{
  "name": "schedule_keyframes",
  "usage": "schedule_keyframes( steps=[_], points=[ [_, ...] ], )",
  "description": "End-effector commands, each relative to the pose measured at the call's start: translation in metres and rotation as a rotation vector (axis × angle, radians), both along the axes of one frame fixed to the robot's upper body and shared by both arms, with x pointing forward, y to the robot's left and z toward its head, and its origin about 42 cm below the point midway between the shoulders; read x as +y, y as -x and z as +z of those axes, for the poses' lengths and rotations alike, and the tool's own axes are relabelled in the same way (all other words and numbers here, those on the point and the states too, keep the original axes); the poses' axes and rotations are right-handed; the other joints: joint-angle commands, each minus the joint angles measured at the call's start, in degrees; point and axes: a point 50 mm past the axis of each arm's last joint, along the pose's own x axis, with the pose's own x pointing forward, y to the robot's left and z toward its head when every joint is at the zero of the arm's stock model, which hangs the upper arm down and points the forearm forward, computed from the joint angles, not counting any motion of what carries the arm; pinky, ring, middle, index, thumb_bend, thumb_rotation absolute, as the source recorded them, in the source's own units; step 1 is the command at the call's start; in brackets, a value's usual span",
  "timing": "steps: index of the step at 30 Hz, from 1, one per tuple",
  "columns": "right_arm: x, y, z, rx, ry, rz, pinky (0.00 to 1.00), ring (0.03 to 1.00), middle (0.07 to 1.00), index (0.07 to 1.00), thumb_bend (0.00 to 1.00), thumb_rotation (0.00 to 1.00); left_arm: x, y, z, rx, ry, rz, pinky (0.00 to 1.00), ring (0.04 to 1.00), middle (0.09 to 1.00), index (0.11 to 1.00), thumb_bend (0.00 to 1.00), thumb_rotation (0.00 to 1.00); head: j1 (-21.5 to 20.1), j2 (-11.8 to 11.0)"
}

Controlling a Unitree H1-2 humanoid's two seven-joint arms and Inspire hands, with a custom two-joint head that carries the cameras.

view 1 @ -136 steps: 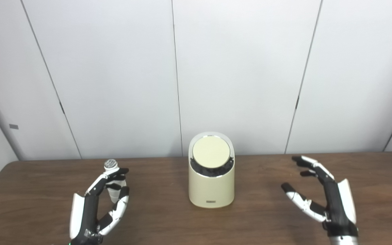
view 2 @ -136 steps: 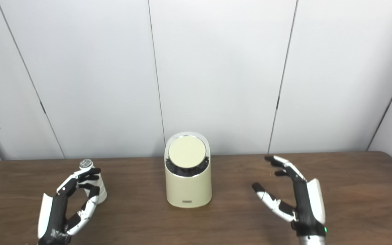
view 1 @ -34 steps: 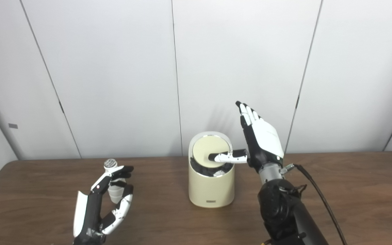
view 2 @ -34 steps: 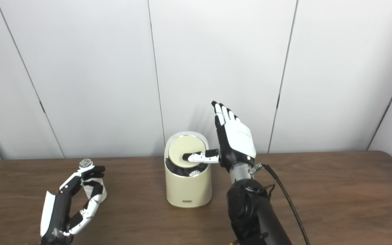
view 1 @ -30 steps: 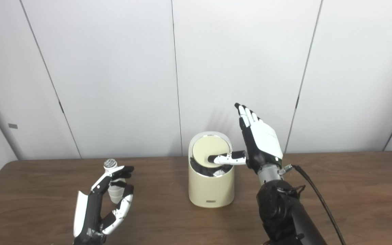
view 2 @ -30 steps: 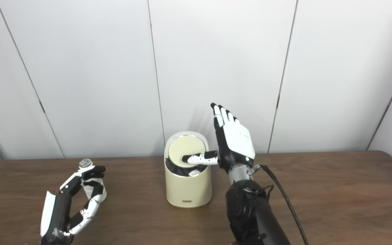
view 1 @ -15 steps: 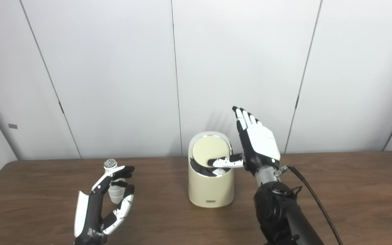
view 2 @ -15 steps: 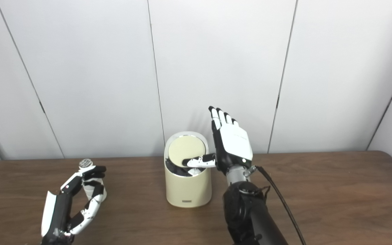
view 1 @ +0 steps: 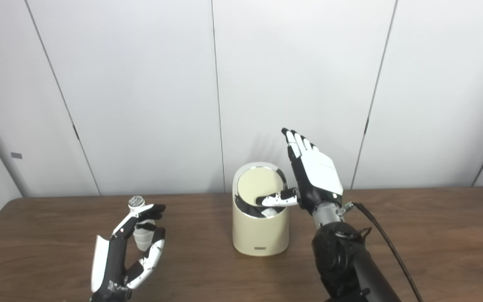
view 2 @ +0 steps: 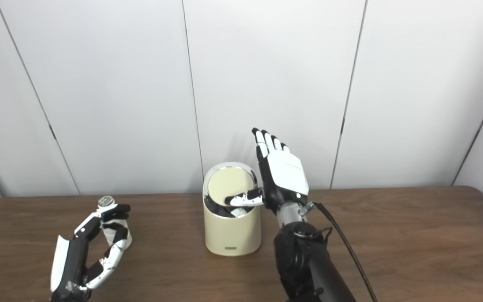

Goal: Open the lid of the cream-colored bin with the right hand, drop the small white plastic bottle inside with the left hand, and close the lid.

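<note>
The cream-colored bin (view 1: 260, 235) stands mid-table. Its round lid (view 1: 258, 183) is tilted, and a dark glossy band shows under the lid's lower edge. My right hand (view 1: 317, 180) is raised beside the bin's right rim, open, with the fingers pointing up. Its thumb (view 1: 277, 198) lies across the lid's lower edge, over the band. The small white plastic bottle (view 2: 125, 240) with a silver cap (view 1: 136, 202) stands upright on the table at the left. My left hand (view 1: 128, 247) is curved loosely in front of it, fingers near the neck, thumb lower down.
The brown wooden table (view 1: 434, 235) runs up to a white panelled wall (view 1: 141, 84) just behind the bin. A black cable (view 1: 388, 247) trails from my right wrist over the table.
My right hand has shifted slightly left and its thumb has sunk lower on the lid. The left hand and bottle have barely moved.
</note>
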Motion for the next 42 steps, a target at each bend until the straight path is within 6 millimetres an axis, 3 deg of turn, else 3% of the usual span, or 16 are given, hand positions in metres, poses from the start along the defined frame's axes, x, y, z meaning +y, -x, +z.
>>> schedule_keyframes(
  steps=[1, 5, 8, 10, 21, 26, 28, 29, 30, 31, 32, 34, 35, 42],
  points=[
    [-0.002, -0.001, 0.015, -0.034, -0.038, 0.027, 1.0, 1.0, 1.0, 1.0, 0.94, 0.5, -0.002, -0.003, 0.018, -0.079, 0.016, -0.016, 0.57, 0.676, 0.716, 0.705, 0.26, 0.39, -0.07, -0.06],
    [-0.007, 0.0, 0.015, 0.052, -0.318, 0.152, 1.0, 1.0, 1.0, 1.0, 0.81, 0.74, -0.002, -0.004, 0.018, -0.079, 0.011, -0.015, 0.57, 0.678, 0.718, 0.706, 0.25, 0.38, -0.16, -0.15],
    [-0.014, 0.001, 0.016, 0.128, -0.509, 0.202, 0.97, 1.0, 1.0, 1.0, 0.82, 0.88, -0.002, -0.004, 0.017, -0.075, 0.019, -0.02, 0.57, 0.679, 0.719, 0.707, 0.25, 0.39, -0.26, -0.21],
    [-0.017, 0.003, 0.016, 0.155, -0.587, 0.218, 0.94, 1.0, 1.0, 1.0, 0.88, 0.95, -0.001, -0.004, 0.017, -0.073, 0.02, -0.021, 0.57, 0.681, 0.72, 0.708, 0.26, 0.4, -0.26, -0.24],
    [-0.029, 0.009, 0.009, 0.12, -0.76, 0.337, 1.0, 1.0, 1.0, 1.0, 1.0, 0.99, 0.001, -0.004, 0.017, -0.07, 0.017, -0.021, 0.57, 0.678, 0.719, 0.707, 0.25, 0.38, -0.2, -0.13],
    [-0.042, 0.017, 0.002, 0.055, -0.792, 0.39, 1.0, 1.0, 1.0, 1.0, 1.0, 0.97, 0.0, -0.004, 0.017, -0.067, 0.024, -0.025, 0.58, 0.679, 0.719, 0.709, 0.26, 0.39, -0.07, -0.07],
    [-0.047, 0.022, -0.001, 0.008, -0.805, 0.39, 1.0, 1.0, 1.0, 1.0, 0.89, 0.98, 0.0, -0.004, 0.017, -0.072, 0.016, -0.018, 0.58, 0.679, 0.719, 0.708, 0.26, 0.39, -0.1, -0.12],
    [-0.051, 0.026, -0.003, -0.024, -0.801, 0.369, 1.0, 0.999, 0.996, 0.996, 0.76, 0.95, 0.001, -0.005, 0.017, -0.071, 0.017, -0.018, 0.57, 0.677, 0.717, 0.707, 0.26, 0.39, -0.24, -0.09],
    [-0.054, 0.029, -0.005, -0.045, -0.797, 0.353, 0.92, 0.957, 0.963, 0.955, 0.58, 0.84, 0.001, -0.005, 0.017, -0.071, 0.019, -0.018, 0.57, 0.676, 0.716, 0.707, 0.26, 0.39, -0.24, -0.09],
    [-0.057, 0.034, -0.007, -0.078, -0.772, 0.325, 0.89, 0.943, 0.951, 0.941, 0.52, 0.8, 0.001, -0.005, 0.017, -0.068, 0.021, -0.02, 0.57, 0.676, 0.716, 0.707, 0.26, 0.38, -0.26, -0.24],
    [-0.06, 0.039, -0.01, -0.114, -0.759, 0.301, 0.82, 0.905, 0.923, 0.908, 0.43, 0.68, 0.001, -0.006, 0.016, -0.065, 0.024, -0.023, 0.57, 0.678, 0.717, 0.709, 0.26, 0.38, -0.22, -0.34],
    [-0.066, 0.05, -0.018, -0.183, -0.745, 0.249, 0.71, 0.819, 0.853, 0.82, 0.33, 0.32, 0.002, -0.006, 0.016, -0.064, 0.02, -0.022, 0.57, 0.678, 0.719, 0.71, 0.26, 0.39, -0.14, -0.5],
    [-0.07, 0.055, -0.022, -0.213, -0.728, 0.224, 0.68, 0.795, 0.831, 0.794, 0.33, 0.26, 0.002, -0.006, 0.016, -0.064, 0.019, -0.021, 0.58, 0.678, 0.719, 0.71, 0.26, 0.39, -0.04, -0.63],
    [-0.098, 0.081, -0.047, -0.348, -0.557, 0.152, 0.55, 0.659, 0.7, 0.669, 0.36, 0.22, 0.004, -0.005, 0.017, -0.068, 0.02, -0.013, 0.58, 0.681, 0.722, 0.704, 0.25, 0.34, -0.02, -0.64]
  ],
)
